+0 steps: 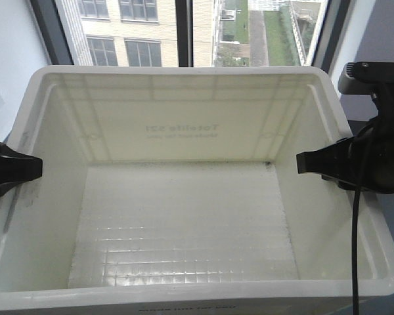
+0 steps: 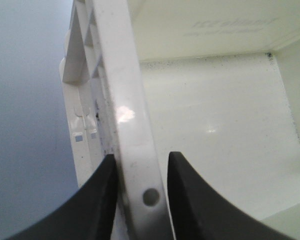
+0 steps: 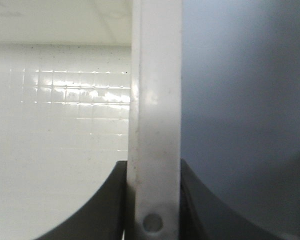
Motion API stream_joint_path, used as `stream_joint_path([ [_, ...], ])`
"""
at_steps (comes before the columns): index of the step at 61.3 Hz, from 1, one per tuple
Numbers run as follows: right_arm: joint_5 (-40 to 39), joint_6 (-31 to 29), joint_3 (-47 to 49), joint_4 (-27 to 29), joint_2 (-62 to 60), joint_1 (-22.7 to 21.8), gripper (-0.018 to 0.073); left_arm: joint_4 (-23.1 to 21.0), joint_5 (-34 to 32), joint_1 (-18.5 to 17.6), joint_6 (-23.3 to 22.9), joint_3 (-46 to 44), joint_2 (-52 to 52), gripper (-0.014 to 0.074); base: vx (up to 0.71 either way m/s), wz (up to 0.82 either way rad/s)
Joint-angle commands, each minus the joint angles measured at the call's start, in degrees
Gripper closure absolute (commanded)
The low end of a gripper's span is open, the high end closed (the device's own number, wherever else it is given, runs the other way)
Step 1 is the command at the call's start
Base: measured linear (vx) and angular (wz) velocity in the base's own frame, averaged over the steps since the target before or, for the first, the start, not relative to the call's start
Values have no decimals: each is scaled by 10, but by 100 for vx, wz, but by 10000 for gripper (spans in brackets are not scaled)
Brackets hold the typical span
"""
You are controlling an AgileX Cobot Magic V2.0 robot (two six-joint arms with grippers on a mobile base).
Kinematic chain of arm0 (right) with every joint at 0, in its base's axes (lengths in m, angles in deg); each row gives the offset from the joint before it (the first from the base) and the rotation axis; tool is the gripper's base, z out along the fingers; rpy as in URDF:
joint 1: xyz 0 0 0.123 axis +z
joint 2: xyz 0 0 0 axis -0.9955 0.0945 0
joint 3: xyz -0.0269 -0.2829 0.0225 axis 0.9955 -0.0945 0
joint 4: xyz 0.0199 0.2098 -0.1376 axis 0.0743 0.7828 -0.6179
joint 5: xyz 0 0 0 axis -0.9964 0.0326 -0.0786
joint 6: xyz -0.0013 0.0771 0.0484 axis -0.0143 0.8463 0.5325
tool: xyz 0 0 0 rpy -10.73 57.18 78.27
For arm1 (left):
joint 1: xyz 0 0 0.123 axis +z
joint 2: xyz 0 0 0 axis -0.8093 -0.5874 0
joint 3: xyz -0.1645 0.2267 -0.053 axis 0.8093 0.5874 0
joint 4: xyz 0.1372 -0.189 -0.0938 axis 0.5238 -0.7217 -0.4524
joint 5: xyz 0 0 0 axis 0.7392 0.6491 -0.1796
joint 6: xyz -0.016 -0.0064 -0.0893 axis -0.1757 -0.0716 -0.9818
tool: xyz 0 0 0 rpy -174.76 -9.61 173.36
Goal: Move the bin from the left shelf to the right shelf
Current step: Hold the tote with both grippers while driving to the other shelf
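Slippage is your risk: the bin (image 1: 184, 69) hangs before the window (image 1: 151, 33), carried only by its thin side rims. Your left gripper (image 2: 140, 192) is clamped on the left rim, your right gripper (image 3: 152, 197) on the right. Uneven arm motion could twist it free. Seen mirrored through the far wall, the print (image 1: 182, 128) reads "Totelife 521"; the smaller line is too faint.

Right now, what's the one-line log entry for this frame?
stage: two-handed grasp | left hand: shut on bin left rim | right hand: shut on right rim | bin contents: none visible | backdrop: window
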Motion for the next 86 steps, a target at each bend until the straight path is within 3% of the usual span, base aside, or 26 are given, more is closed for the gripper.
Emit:
stream_joint_path([
  [1, -33, 7, 20, -78, -15, -10, 523, 4, -46, 0, 23, -23, 17, 524, 23, 40],
  [86, -33, 7, 20, -78, -15, -10, 523, 4, -46, 0, 23, -23, 17, 524, 17, 47],
])
